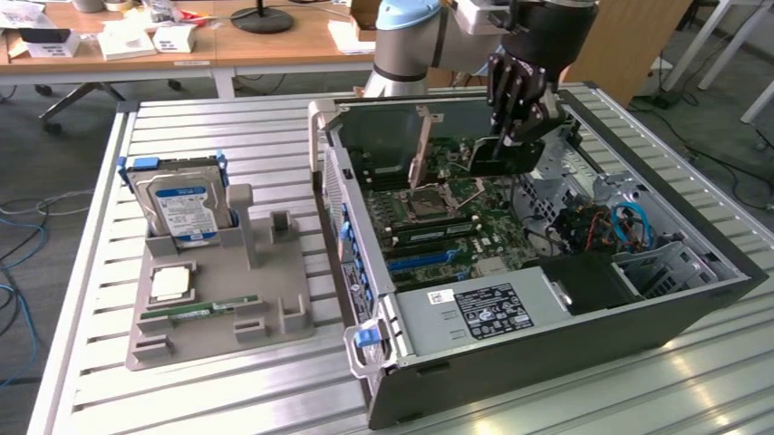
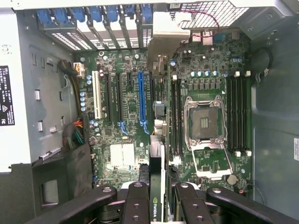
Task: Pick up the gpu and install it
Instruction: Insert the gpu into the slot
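Gripper (image 1: 517, 136) pinching gpu (image 1: 499, 159) on edge, upper centre of exterior view, over motherboard (image 1: 466, 222) inside open computer case (image 1: 677, 304) on slatted tabletop (image 1: 217, 127)

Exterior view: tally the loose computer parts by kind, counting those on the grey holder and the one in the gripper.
hard drive: 1
processor chip: 1
memory stick: 1
gpu, held in the gripper: 1
Total: 4

The gpu (image 1: 502, 159) looks matt black, the table (image 1: 217, 127) ribbed metal, the tray (image 1: 199, 340) plastic.
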Robot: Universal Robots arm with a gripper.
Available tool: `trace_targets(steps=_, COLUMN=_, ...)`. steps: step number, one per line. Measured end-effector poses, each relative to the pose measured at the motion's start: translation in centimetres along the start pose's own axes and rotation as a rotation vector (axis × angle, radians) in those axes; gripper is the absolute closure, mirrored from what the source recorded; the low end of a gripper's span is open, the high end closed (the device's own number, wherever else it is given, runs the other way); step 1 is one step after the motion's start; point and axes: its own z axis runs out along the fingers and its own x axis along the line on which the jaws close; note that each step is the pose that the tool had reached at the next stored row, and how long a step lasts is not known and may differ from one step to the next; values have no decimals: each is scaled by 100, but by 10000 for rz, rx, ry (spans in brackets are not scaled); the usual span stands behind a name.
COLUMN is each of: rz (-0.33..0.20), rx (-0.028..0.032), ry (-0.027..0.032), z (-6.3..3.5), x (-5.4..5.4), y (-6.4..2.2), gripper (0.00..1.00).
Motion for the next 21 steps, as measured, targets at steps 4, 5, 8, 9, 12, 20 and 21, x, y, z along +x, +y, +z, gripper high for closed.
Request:
trace_targets(steps=4, rz=0, rx=0, ry=0, z=15, x=0, y=0, gripper=74)
trace_targets(steps=5, rz=0, rx=0, ry=1, z=18, x=0, y=0, gripper=74)
trace_targets(steps=8, rz=0, rx=0, ry=0, z=28, x=0, y=0, gripper=74)
trace_targets(steps=9, rz=1, rx=0, ry=0, z=32, x=0, y=0, gripper=74)
trace_targets(steps=12, rz=0, rx=0, ry=1, z=42, x=0, y=0, gripper=74)
trace_targets(steps=20, rz=0, rx=0, ry=1, z=78, x=1, y=0, gripper=74)
trace_targets(steps=21, rz=0, rx=0, ry=1, z=82, x=1, y=0, gripper=74)
